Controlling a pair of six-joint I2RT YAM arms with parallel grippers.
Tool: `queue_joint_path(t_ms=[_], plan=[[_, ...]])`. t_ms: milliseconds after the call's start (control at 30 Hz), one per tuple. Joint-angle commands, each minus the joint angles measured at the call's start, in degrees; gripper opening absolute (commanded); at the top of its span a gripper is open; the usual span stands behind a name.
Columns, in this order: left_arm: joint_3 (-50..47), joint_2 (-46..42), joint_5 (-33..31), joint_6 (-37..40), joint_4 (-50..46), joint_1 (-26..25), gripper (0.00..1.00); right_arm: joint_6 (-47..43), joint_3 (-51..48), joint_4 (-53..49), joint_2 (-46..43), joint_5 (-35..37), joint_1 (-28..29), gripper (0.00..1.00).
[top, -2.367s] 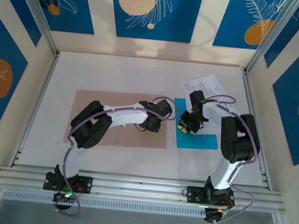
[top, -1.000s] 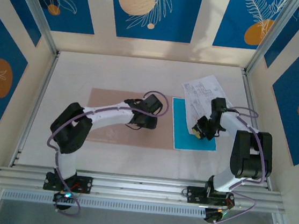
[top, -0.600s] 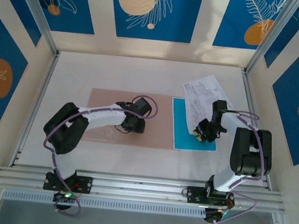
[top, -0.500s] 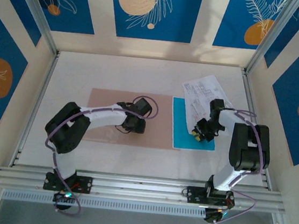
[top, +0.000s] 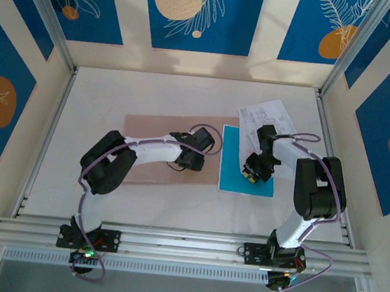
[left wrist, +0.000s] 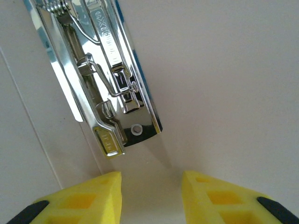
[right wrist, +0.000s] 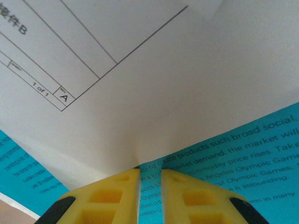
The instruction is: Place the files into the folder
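Centre frame, the folder (top: 148,125) is seen unfilled; nothing is pinched by the right tool (right wrist: 149,173), left tool (left wrist: 150,181) held open.

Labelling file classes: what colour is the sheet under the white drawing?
The sheet is cyan with dark printed text; best in right wrist view.

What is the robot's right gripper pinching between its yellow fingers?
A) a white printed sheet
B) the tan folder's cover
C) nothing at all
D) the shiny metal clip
C: in the right wrist view, nothing is held in the narrow gap of the right gripper, just above the cyan sheet.
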Motion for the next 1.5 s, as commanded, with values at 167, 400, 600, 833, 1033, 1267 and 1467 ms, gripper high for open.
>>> queue_joint_path(t_ms=[167, 400, 600, 833, 1033, 1267, 1467], plan=[[-0.47, -1.8, 0.12, 1.79, 1.79, -3.92, 0.37, -0.75, 0.47, -4.74, -6.84, 0.81, 2.93, 0.21], [-2.18, -9.68, -2.74, 0.88, -1.18, -2.49, 0.47, -3.7, 4.18, -4.39, -9.85, -0.24, -7.04, 0.23], [-4.17, -9.24, 3.43, -1.28, -0.24, 6.5, 0.49, -4.44, 11.91, -2.92, -0.11, -3.39, -15.39, 0.22], [1.24, -0.97, 7.63, 2.59, 0.19, 11.79, 0.46, -2.15, 20.03, -6.55, 13.1, -3.5, -15.29, 0.2], [2.88, 3.49, 9.83, 3.09, 2.71, 10.72, 0.44, -2.96, 19.88, -8.76, 16.01, -2.88, -11.4, 0.18], [3.28, 4.27, 10.49, 2.39, 4.87, 8.98, 0.44, -2.52, 14.58, -7.8, 12.68, -1.96, -6.34, 0.18], [3.04, 4.34, 10.67, 3.04, 5.57, 8.21, 0.44, -1.03, 10.47, -6.57, 10.42, -1.17, -2.26, 0.18]])
